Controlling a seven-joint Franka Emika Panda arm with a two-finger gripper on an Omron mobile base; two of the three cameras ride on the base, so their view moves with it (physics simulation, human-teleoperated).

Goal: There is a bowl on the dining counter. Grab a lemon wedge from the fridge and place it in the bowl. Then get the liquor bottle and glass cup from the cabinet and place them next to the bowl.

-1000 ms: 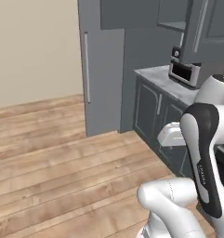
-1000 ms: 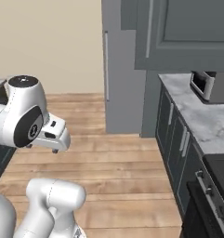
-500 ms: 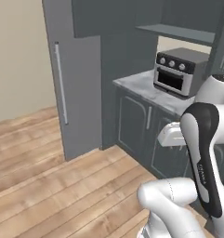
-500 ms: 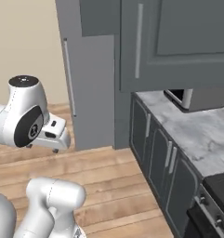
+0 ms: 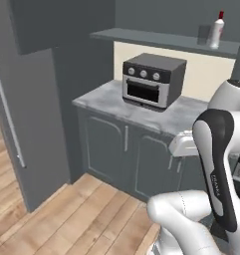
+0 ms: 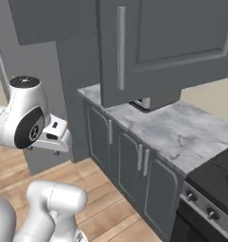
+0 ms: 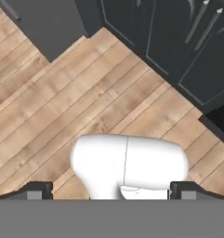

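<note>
The liquor bottle, pale with a red cap, stands on the flat shelf of the cabinet at the upper right. Just to its left is a faint grey tumbler shape, apparently the glass cup. The cabinet's door hangs open over the wall counter. At the left stands the fridge, open, with its long bar handle. My gripper points down at the wooden floor, its fingertips wide apart and open, holding nothing. The bowl, dining counter and lemon wedge are out of view.
A toaster oven sits on the marbled wall counter under the shelf. Base cabinets with silver handles run below. A stove is at the right end. Wooden floor lies open in front of the fridge.
The whole picture has shifted, so the base has moved toward the wall counter. The shelf with the bottle has come into view. The arm's pose and the open gripper are unchanged.
</note>
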